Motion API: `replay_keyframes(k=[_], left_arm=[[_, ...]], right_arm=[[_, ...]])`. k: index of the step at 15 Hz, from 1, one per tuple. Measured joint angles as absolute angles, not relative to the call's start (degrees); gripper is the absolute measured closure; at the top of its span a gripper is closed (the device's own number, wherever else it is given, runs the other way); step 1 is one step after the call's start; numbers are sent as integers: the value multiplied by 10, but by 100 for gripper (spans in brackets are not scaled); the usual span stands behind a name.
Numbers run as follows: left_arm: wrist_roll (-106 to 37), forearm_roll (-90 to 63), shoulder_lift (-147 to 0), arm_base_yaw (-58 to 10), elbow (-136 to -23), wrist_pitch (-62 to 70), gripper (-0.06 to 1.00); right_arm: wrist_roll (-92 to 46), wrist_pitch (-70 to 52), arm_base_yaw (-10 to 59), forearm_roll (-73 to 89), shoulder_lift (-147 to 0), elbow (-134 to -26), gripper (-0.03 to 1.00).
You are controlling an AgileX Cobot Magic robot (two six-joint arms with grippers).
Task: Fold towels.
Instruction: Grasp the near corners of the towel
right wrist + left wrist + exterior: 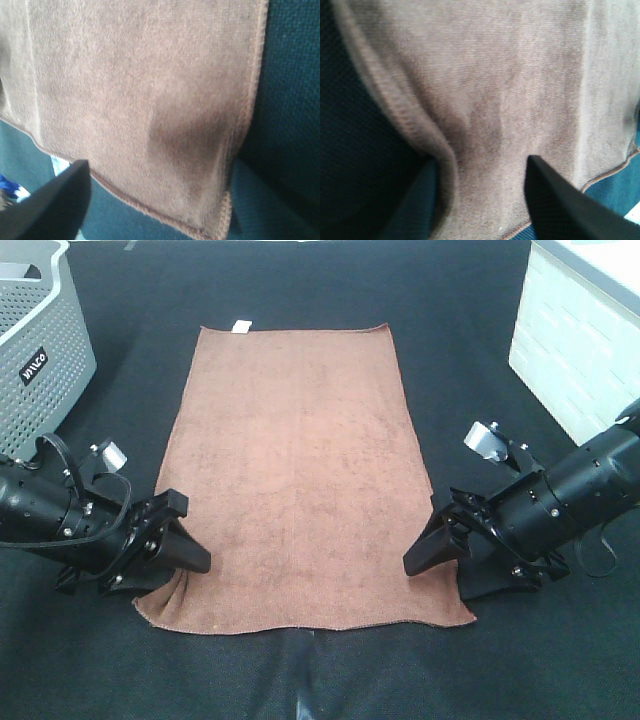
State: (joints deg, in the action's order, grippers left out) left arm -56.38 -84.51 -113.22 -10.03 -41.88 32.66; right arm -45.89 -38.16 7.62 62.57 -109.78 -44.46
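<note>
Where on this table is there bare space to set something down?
Bare dark table lies between the grey basket and the left edge of the towel, between its right edge and the white box, and in a strip beyond its tagged far edge. The near corners are crowded: the left tool and right tool sit there.

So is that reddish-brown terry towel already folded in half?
No, the reddish-brown terry towel lies spread open at full length.

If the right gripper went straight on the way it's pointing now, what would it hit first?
Most likely the towel. The right gripper angles down toward its near right corner, with nothing visible in between. How far above the cloth it is can't be judged.
</note>
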Motion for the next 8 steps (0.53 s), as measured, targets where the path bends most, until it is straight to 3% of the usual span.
replay_keyframes(k=[2, 5, 6, 8], left_arm=[[-565, -845, -1137, -100, -419, 323, 62], [-584, -837, -1141, -100, -419, 313, 91], [-587, -837, -1141, -100, -419, 314, 93], [-588, -827, -1141, -100, -419, 322, 93]], right_arm=[[-456, -378, 76, 627, -1110, -453, 42], [-445, -358, 76, 624, -1118, -453, 81], [-444, -356, 76, 623, -1118, -453, 92], [-433, -360, 76, 623, -1117, -453, 97]])
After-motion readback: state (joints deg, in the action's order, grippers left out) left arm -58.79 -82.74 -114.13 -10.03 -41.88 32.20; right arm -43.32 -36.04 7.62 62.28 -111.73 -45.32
